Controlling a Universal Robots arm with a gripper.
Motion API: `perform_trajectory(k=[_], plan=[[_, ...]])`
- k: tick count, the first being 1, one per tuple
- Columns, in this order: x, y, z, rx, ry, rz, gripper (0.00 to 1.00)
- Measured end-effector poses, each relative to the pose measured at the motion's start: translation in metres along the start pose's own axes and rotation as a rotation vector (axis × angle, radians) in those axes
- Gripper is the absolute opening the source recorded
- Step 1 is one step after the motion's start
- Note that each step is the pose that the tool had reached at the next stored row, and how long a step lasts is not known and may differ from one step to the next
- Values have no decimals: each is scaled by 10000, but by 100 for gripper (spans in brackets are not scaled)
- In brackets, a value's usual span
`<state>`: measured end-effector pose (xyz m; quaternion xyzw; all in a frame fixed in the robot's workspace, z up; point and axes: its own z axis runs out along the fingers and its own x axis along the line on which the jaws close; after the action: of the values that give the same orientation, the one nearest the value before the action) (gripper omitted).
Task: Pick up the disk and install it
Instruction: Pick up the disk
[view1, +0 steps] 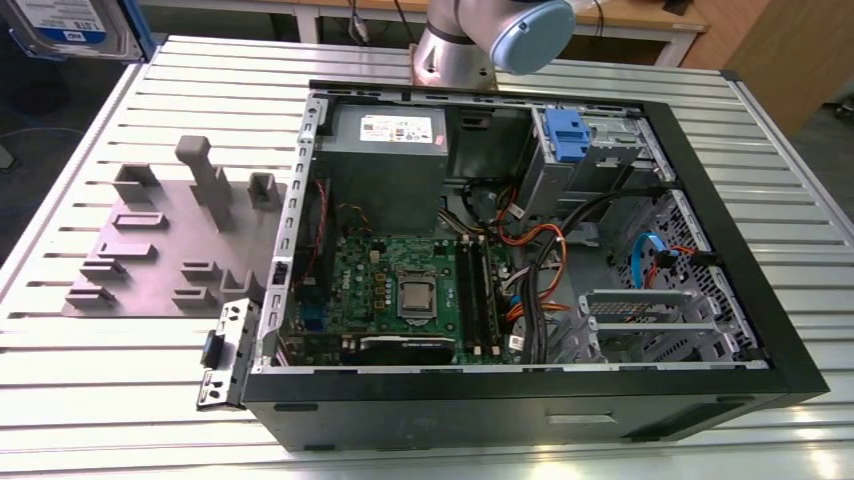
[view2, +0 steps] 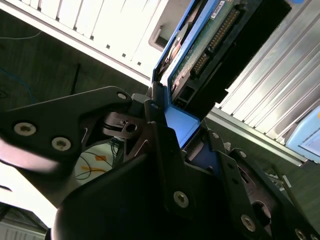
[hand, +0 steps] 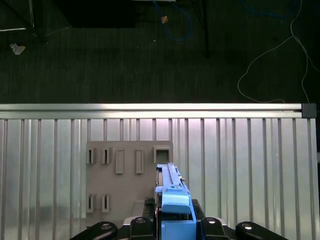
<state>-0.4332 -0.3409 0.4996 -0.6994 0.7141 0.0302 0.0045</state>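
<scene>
In the tool (view2: 181, 127), the clamped disk (view2: 200, 55) runs off frame.

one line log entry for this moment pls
gripper: shut on disk | disk: held in the air by its blue carrier | computer case: open, disk not yet in it

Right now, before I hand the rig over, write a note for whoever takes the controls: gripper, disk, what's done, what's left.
Gripper: shut on the disk, clamping its blue carrier at one end.
Disk: in the air, clear of the table; in the first wrist view it hangs over the grey fixture.
Done: the pick-up. In the exterior view the fixture's holders stand empty.
Left: the install. The disk is not in the open computer case, which lies on the table to the exterior view's right of the fixture.
</scene>
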Motion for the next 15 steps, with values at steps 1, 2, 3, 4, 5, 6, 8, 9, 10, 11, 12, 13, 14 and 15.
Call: perform_trajectory(k=[1,2,3,4,5,6,8,9,10,11,12,13,14,15], plan=[[24,-1,-2,-1,0,0,36],[49,-1,-3,-2,0,-1,36],[74,-2,-4,-1,0,-1,36],[97,-3,-5,-1,0,-1,36],[116,-4,-6,-1,0,-1,36],[128,-7,-7,-1,0,0,36],[136,-33,-8,0,0,0,36],[141,-52,-9,-1,0,0,36],[143,-83,-10,-1,0,0,36],[144,-119,-12,-1,0,0,36],[145,-158,-13,-1,0,0,36],[146,-194,-14,0,0,0,36],[146,-227,-15,0,0,0,36],[147,-256,-16,-1,0,-1,36]])
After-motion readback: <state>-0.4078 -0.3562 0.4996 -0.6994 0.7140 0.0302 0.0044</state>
